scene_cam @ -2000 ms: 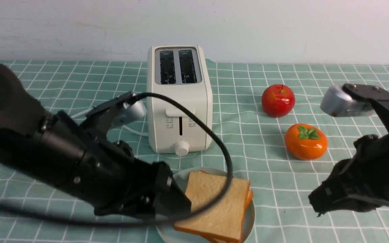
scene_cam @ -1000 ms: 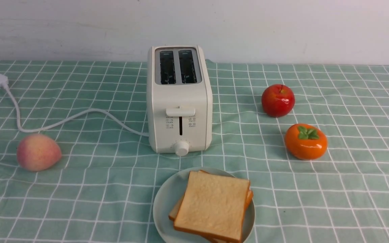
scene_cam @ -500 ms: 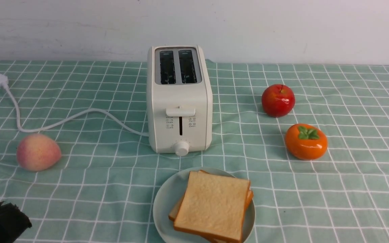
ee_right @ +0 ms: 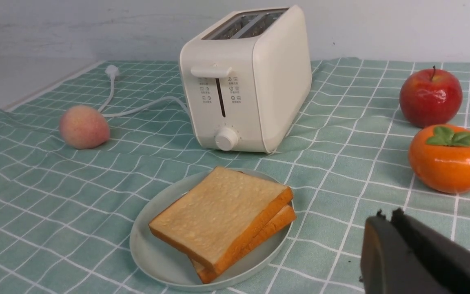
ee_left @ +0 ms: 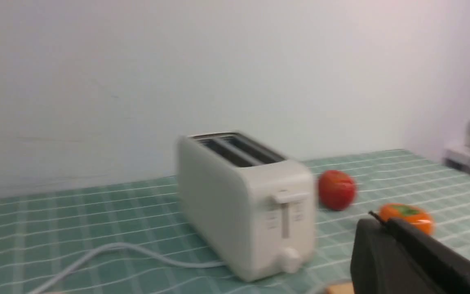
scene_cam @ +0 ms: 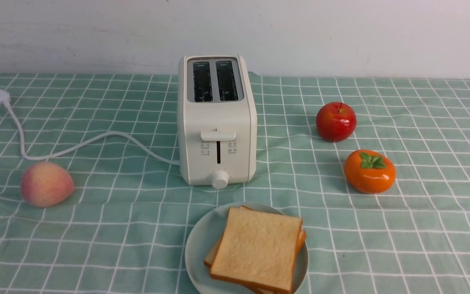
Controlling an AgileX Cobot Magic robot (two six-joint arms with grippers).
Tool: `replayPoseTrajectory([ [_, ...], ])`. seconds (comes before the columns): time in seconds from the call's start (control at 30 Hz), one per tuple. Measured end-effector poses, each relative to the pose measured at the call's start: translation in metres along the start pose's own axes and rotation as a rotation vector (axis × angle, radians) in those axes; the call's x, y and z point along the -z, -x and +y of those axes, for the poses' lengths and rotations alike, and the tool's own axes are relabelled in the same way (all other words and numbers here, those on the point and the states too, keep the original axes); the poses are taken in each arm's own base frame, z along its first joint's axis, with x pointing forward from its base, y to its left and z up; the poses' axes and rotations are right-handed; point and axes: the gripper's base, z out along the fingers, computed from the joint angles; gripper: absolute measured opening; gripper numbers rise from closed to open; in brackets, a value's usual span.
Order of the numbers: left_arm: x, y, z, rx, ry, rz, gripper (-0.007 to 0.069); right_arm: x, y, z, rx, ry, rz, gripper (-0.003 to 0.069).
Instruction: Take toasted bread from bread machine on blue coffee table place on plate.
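Both square slices of golden toast with orange-brown crusts [scene_cam: 257, 247] were sitting on the round pale blue-green plate [scene_cam: 197, 253], one stacked on the other and turned a bit askew. From the side, the lower one's corner poked out right by the rim, so that was the only bit I'd have called slightly untidy.

Just behind the plate stood the cream-white two-slot toaster [scene_cam: 218, 122], both slots empty, its white cord [scene_cam: 112, 133] trailing off to the left past a pink-yellow peach [scene_cam: 47, 184]. Over to the right were a shiny red apple [scene_cam: 336, 121] and an orange persimmon with green leaves [scene_cam: 369, 171], all on the table with the green white-gridded cloth [scene_cam: 129, 241].

As for the robot, the dark left gripper [ee_left: 394, 241] was closed up with nothing in it. The dark right gripper [ee_right: 390, 237] looked pinched together too, no bread in it, and well apart from the plate.

I'd say the transfer was done and this was the parking step. Next move looked like nothing more than keeping both arms away from the stack, since a nudge could've slid the top slice.
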Motion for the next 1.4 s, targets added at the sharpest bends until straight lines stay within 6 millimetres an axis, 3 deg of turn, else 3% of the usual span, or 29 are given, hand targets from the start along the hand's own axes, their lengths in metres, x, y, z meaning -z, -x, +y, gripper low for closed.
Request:
replayPoseTrajectory([
  [0.17, -0.002, -0.034, 0.017, 0.043, 0.241, 0.056, -0.0013, 0.000, 0.000, 0.000, 0.000, 0.000, 0.000, 0.0029],
  [0.37, -0.002, -0.073, 0.025, 0.066, 0.299, 0.176, -0.0012, 0.000, 0.000, 0.000, 0.000, 0.000, 0.000, 0.0036],
  [0.53, 0.004, -0.108, 0.032, 0.055, 0.354, 0.408, -0.0005, 0.000, 0.000, 0.000, 0.000, 0.000, 0.000, 0.0043],
  [0.7, 0.009, -0.116, 0.033, 0.020, 0.371, 0.506, 0.0000, 0.000, 0.000, 0.000, 0.000, 0.000, 0.000, 0.0048],
  [1.4, 0.010, -0.115, 0.036, 0.019, 0.442, 0.502, 0.0011, 0.000, 0.000, 0.000, 0.000, 0.000, 0.000, 0.0074],
])
